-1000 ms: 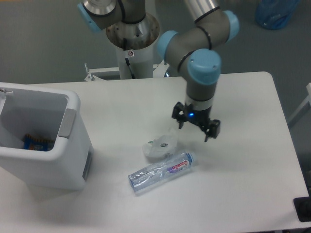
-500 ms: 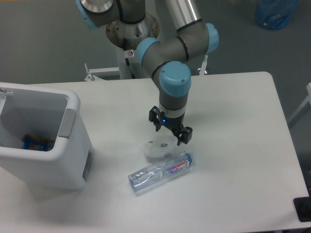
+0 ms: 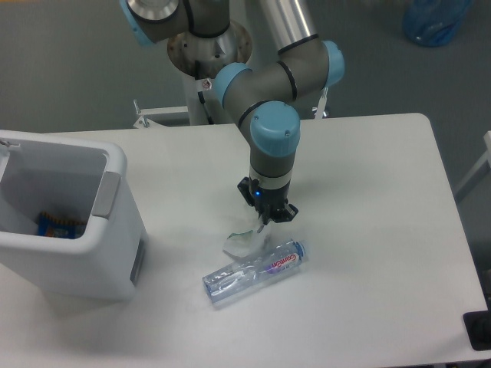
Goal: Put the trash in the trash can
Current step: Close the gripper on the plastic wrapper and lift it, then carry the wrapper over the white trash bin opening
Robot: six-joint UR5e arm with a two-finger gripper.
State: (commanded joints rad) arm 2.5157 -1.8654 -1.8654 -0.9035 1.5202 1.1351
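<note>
1. The black two-finger end effector (image 3: 266, 215) of the grey and light-blue arm is pointed straight down at the middle of the worktop. Its fingers are drawn close together on the upper edge of the small, crumpled, white translucent plastic scrap (image 3: 239, 241), which appears to be pinched, though the contact itself is too small to confirm.
2. For this step to go well, a firm pinch on the flimsy scrap should be confirmed before lifting. A straight upward lift is advised, so that the scrap is not dragged across the bottle just beside it.
3. The clear plastic water bottle with a blue cap and red-purple label (image 3: 254, 271) is lying on its side directly below the scrap, cap toward the right, close to or touching it.
4. The large white rectangular plastic bin with rounded corners and a grey handle panel (image 3: 115, 222) is placed at the left edge, well apart from the scrap. It is open at the top, and a small orange and blue item (image 3: 58, 225) is seen at its bottom.
5. The white worktop (image 3: 376, 230) is smooth, with rounded corners.
6. Beyond it, a grey floor (image 3: 77, 61) and a blue bag-like object (image 3: 437, 19) at the top right are visible.
</note>
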